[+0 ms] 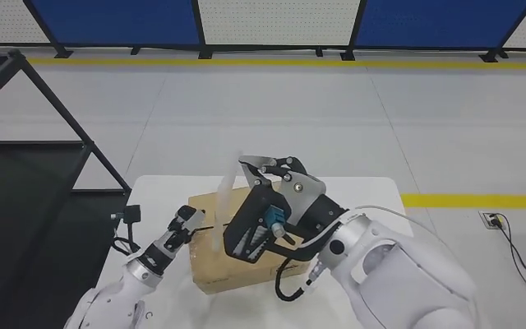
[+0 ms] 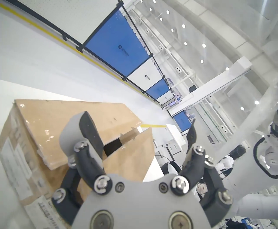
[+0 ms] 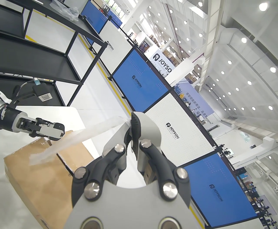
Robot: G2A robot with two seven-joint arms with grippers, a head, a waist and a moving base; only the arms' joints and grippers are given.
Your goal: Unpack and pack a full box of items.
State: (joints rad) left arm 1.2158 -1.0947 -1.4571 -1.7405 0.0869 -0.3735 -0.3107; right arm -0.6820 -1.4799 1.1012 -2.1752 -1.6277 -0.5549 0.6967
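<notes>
A brown cardboard box (image 1: 215, 267) stands on the white table (image 1: 370, 193). In the left wrist view the box (image 2: 50, 121) has its top flaps slightly parted, with a dark gap between them. My right gripper (image 1: 251, 163) is held above the box and is shut on the end of a clear strip of tape (image 1: 222, 206). The strip of tape (image 3: 71, 138) hangs from the right gripper (image 3: 131, 124) down to the box top (image 3: 39, 180). My left gripper (image 1: 196, 219) is open at the box's left top edge, close to the strip's lower end. Nothing lies between the fingers of the left gripper (image 2: 141, 135).
A black shelf rack (image 1: 45, 156) stands just left of the table, and a crumpled clear bag (image 3: 65, 9) lies on its top shelf. Blue and white partition panels (image 1: 279, 20) line the far side of the floor. Bare table shows to the right of the box.
</notes>
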